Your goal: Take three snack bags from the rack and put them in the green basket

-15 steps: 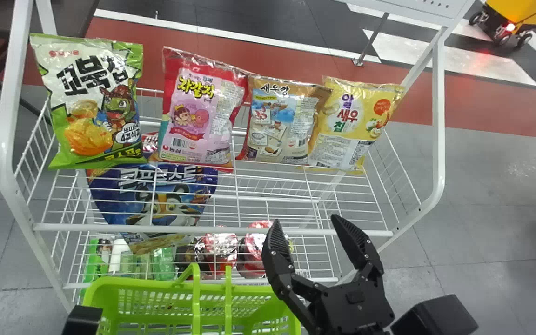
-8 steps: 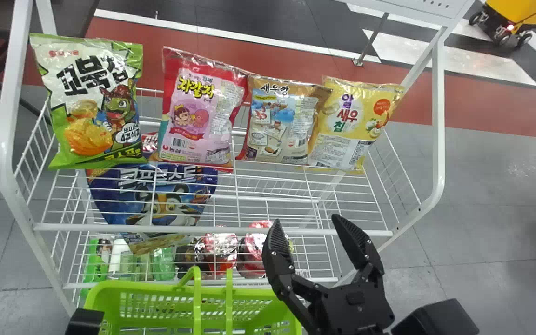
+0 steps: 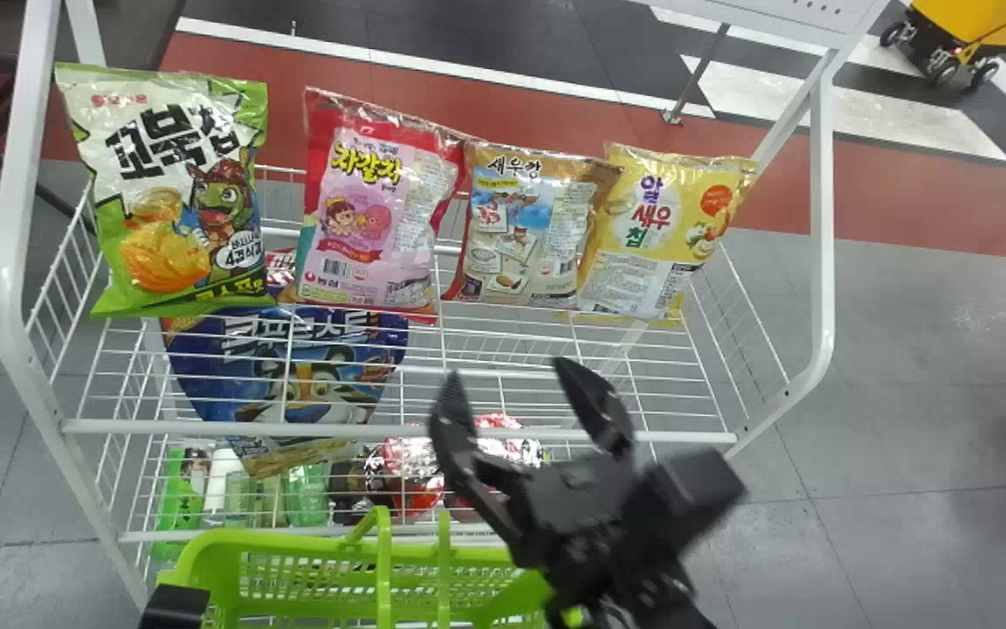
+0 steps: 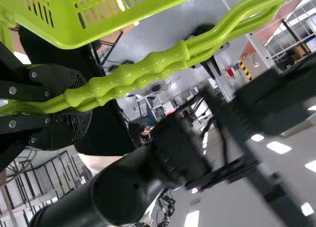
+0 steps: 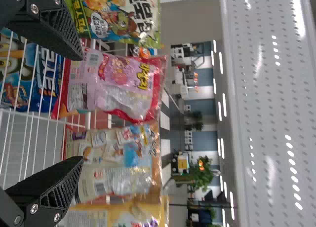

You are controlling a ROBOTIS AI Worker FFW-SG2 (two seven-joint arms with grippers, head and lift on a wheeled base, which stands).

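The pink bag (image 3: 363, 218), brown bag (image 3: 525, 231) and yellow bag (image 3: 660, 227) stand in the rack (image 3: 293, 428) beside the green bag (image 3: 175, 192). The right gripper (image 3: 510, 370) has its fingers apart before them; the left gripper (image 4: 86, 106) is clamped on the basket's handle (image 4: 148, 68). Each bag should be light and soft, its film slippery (the snacks likely brittle), so best squeezed gently across both sides, below the top seal.
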